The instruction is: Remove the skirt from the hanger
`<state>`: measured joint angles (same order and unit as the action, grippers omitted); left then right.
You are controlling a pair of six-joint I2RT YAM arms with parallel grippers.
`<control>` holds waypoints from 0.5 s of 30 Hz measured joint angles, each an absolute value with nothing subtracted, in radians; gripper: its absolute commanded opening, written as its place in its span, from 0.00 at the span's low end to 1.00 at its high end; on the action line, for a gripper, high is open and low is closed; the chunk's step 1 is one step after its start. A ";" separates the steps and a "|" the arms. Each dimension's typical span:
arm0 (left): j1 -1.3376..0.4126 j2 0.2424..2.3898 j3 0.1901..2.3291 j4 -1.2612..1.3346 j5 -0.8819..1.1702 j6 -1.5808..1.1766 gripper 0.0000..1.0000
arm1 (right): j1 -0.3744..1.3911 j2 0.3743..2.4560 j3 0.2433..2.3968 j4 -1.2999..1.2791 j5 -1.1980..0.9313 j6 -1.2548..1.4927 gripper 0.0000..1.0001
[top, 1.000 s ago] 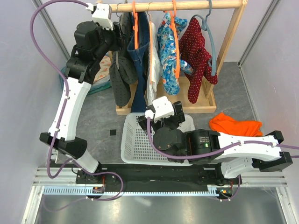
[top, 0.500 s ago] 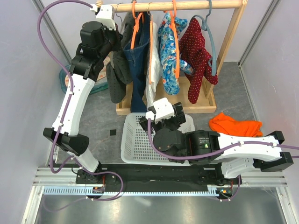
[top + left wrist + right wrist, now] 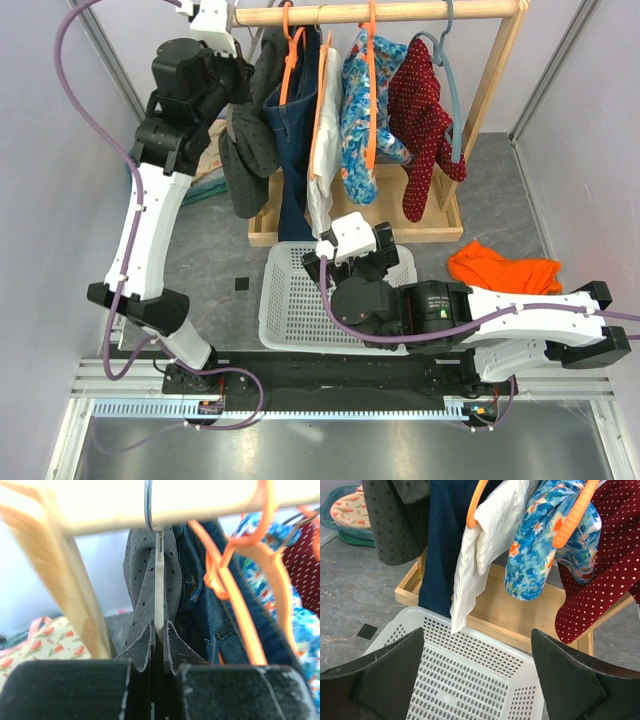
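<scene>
Left gripper (image 3: 158, 630) tight on grey hanger (image 3: 159, 575)

top of frame: wooden rail (image 3: 400, 12) with clothes hung in a row | jeans (image 3: 293, 150) on orange hanger (image 3: 287, 70), between dark grey dotted skirt (image 3: 245, 150) and white garment (image 3: 322, 150) | upper left: left arm (image 3: 150, 220) reaches up (tip lost against the grey garment) | centre: right gripper (image 3: 350, 258), jaws spread, over white basket (image 3: 275, 300) far rim | right: orange cloth (image 3: 500, 268) lies apart

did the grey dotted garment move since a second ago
Yes. The grey dotted garment swung left: more of it now hangs left of the rack base than before.
</scene>
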<state>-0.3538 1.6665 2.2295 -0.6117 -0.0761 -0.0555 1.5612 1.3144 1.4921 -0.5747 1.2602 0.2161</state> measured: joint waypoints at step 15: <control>-0.355 1.225 1.956 -0.816 -0.027 0.019 0.02 | 1.559 1.284 1.462 -0.548 1.233 0.241 0.98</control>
